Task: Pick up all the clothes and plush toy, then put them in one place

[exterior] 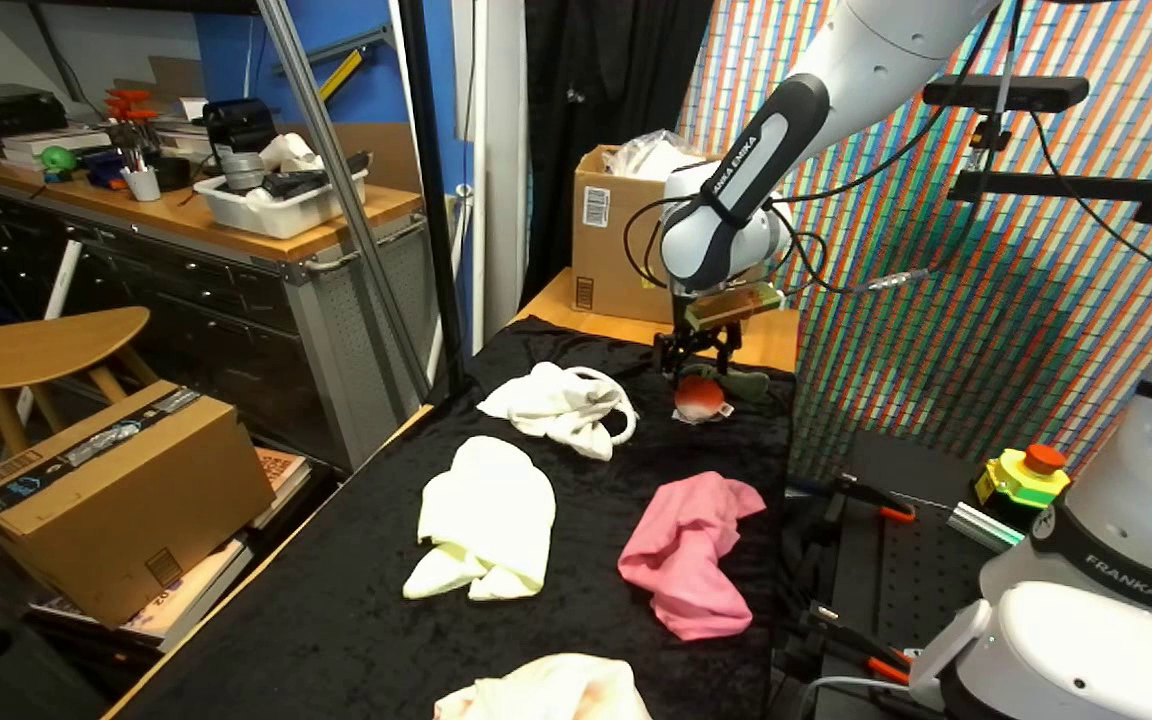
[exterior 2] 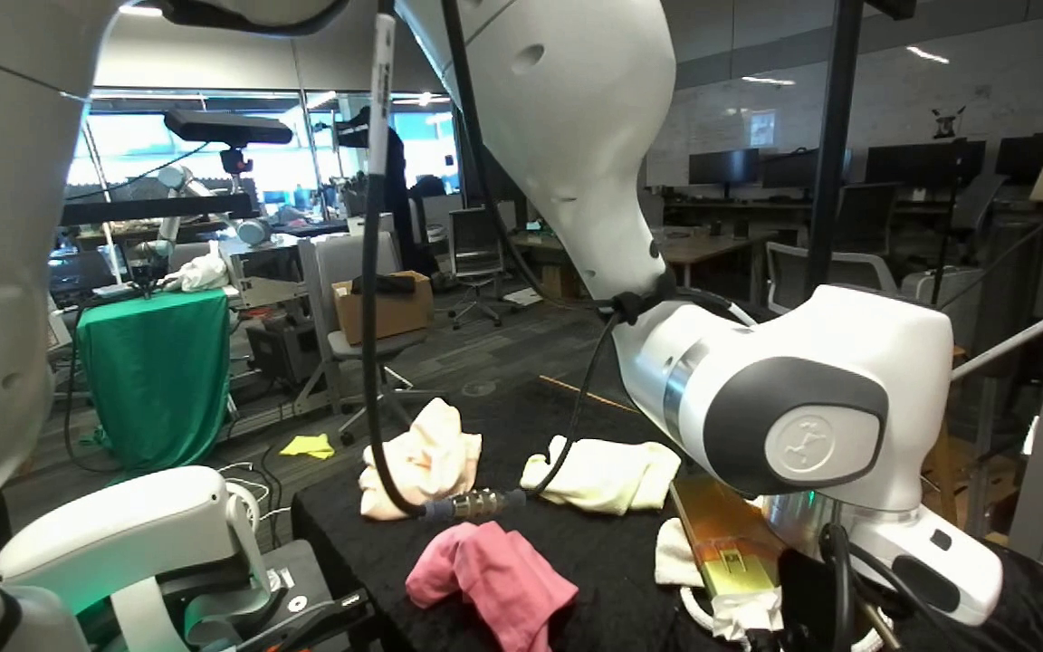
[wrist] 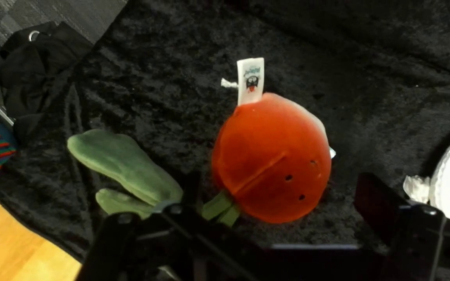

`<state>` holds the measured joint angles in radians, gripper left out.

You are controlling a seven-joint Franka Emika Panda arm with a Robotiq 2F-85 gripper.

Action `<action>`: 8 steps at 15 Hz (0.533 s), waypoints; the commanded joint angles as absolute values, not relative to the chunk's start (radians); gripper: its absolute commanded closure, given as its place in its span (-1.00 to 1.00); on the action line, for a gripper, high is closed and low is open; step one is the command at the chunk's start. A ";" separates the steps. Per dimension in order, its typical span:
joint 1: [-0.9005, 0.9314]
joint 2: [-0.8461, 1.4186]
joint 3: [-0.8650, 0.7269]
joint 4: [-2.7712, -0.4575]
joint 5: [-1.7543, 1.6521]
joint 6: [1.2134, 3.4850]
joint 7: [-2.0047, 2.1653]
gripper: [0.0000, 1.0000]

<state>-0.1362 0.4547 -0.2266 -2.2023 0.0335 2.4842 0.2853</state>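
Note:
An orange plush toy [wrist: 272, 156] with green leaves and a white tag lies on the black-covered table; it also shows in an exterior view [exterior: 700, 397]. My gripper [wrist: 281, 189] is open and empty, with a finger on either side of the plush's lower part in the wrist view. In an exterior view my gripper [exterior: 701, 362] is just above the plush. A white cloth with a ring [exterior: 561, 408], a pale yellow cloth [exterior: 491, 505], a pink cloth [exterior: 691, 555] and a peach cloth [exterior: 556, 690] lie apart. In an exterior view the arm partly hides the white cloth [exterior 2: 674, 554].
A cardboard box [exterior: 601, 245] stands at the table's far end, close behind the gripper. A striped panel [exterior: 896, 350] rises beside the table. The robot base and a red emergency stop [exterior: 1044, 460] are on the same side. The wooden table edge [wrist: 25, 242] shows in the wrist view.

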 commanded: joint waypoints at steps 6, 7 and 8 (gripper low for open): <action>-0.193 0.556 -0.187 -2.089 0.117 2.373 0.231 -1.00; -0.195 0.561 -0.188 -2.085 0.119 2.370 0.231 -1.00; -0.197 0.566 -0.188 -2.080 0.123 2.369 0.230 -0.87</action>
